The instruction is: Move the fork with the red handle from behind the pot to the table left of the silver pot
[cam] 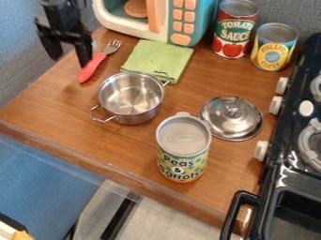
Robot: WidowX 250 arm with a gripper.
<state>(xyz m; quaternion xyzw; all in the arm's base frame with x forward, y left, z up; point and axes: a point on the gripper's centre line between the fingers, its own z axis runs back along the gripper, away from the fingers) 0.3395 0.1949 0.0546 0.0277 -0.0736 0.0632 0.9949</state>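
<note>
At the upper left hangs the black gripper, its two fingers apart with nothing between them. Its right finger is nearest to a fork with a red handle, lying on the wooden counter. Right of the fork is a folded green cloth. An empty steel pot with two wire handles stands in front of the cloth and covers part of its lower edge. A peas and carrots can stands upright near the counter's front, and a steel lid lies behind it to the right, knob up.
A toy microwave stands at the back, with a tomato sauce can and a pineapple can to its right. The black stove borders the counter's right side. The counter's front edge drops off toward the floor.
</note>
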